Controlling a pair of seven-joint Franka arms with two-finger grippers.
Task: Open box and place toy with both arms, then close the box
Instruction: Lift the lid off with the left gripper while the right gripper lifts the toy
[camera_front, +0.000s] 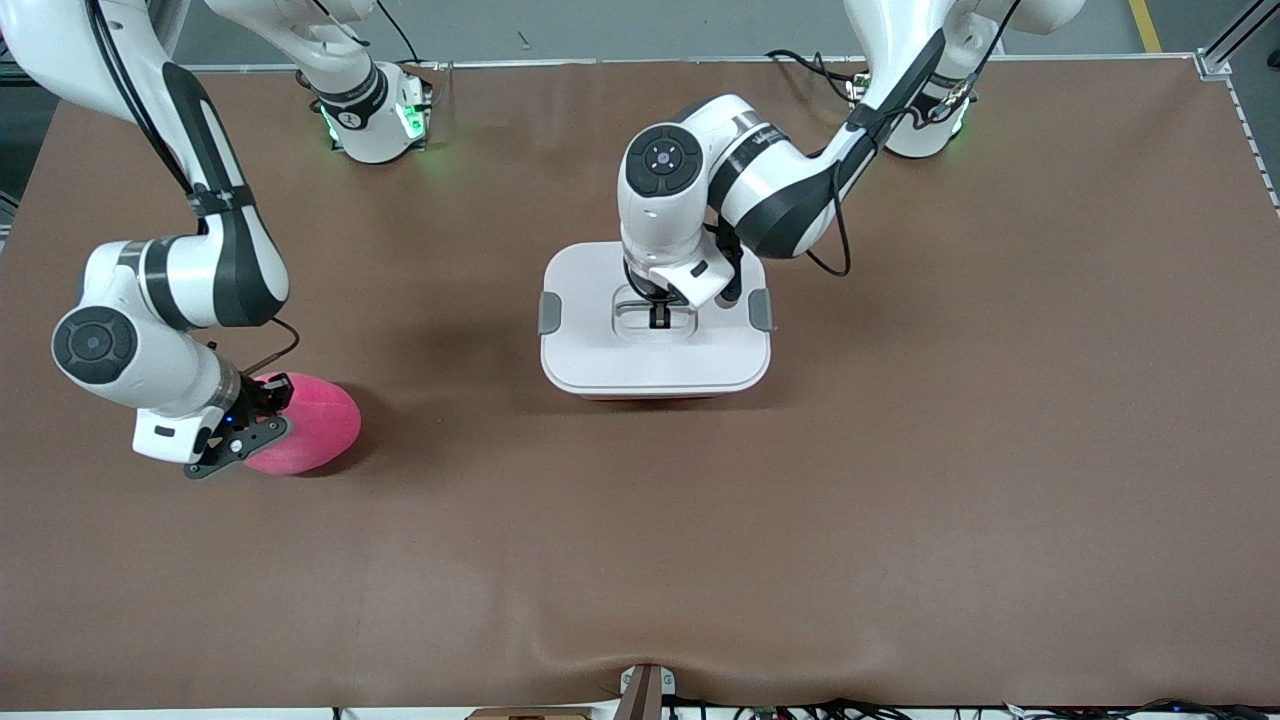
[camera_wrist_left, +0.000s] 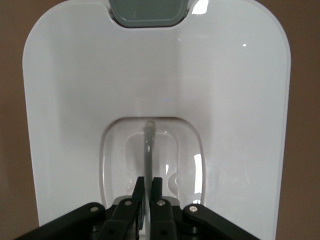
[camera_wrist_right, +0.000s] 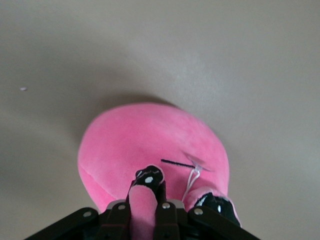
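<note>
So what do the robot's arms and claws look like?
Both arms are smooth white tubes with black bands at the joints and round black caps with small dots. Thin black cables run along them. The bases glow green. The left gripper and the right gripper are black metal claws with two thin fingers and little silver screws.

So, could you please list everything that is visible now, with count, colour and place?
box: one, white lid on, grey clips at both ends, standing mid-table.
lid handle: one, grey, in the lid's centre recess.
toy: one, hot pink, on the table toward the right arm's end, nearer to the front camera than the box.
table: one, brown cover.
left tool: one, black, shut on the lid handle.
right tool: one, black, shut on the toy.
</note>
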